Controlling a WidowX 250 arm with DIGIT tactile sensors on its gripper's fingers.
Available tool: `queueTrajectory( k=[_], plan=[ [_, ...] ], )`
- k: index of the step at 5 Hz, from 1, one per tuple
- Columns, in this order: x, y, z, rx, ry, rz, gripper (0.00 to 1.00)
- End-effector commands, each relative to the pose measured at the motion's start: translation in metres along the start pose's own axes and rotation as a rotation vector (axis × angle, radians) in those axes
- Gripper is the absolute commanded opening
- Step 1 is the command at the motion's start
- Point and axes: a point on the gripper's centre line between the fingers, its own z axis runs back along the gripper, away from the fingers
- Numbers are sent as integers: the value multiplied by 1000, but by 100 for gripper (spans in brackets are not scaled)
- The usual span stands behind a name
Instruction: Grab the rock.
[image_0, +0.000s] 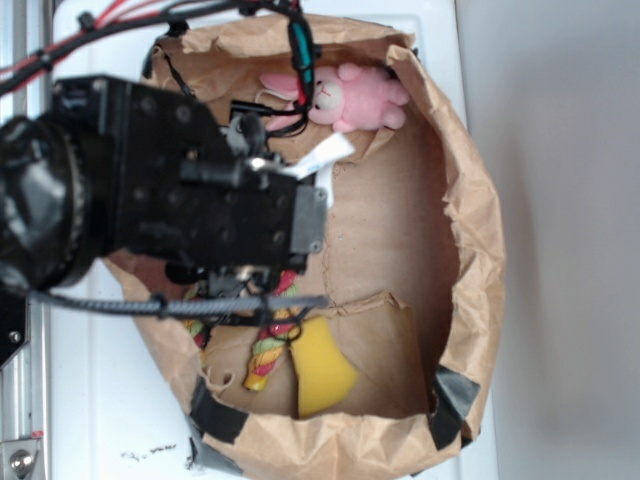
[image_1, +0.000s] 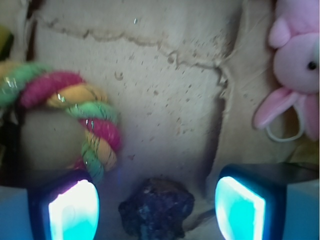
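Note:
In the wrist view the rock (image_1: 157, 210), a small dark rough lump, lies on the brown paper floor at the bottom centre. My gripper (image_1: 156, 210) is open, its two glowing pads (image_1: 74, 212) standing one on each side of the rock with a gap to each. In the exterior view the black arm (image_0: 180, 200) hangs over the middle of the paper bag (image_0: 470, 250) and hides the rock and the fingers.
A twisted multicoloured rope toy (image_1: 85, 115) lies above the left pad in the wrist view, also seen under the arm as a rope end (image_0: 268, 355). A pink plush bunny (image_0: 355, 97) sits at the bag's far side. A yellow sponge wedge (image_0: 322, 375) lies at the near side.

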Motion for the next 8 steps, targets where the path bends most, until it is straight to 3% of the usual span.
queueTrajectory(
  k=[1,3,4,5,8],
  plan=[
    [0,-5,-8,46,-23,-31,100],
    [-4,-7,-25,88,-16,-29,100],
    [-1,-5,-34,143,-17,-18,100],
    [-1,2,-35,150,1,-11,100],
    [-3,17,10,23,30,-2,100]
  ],
)
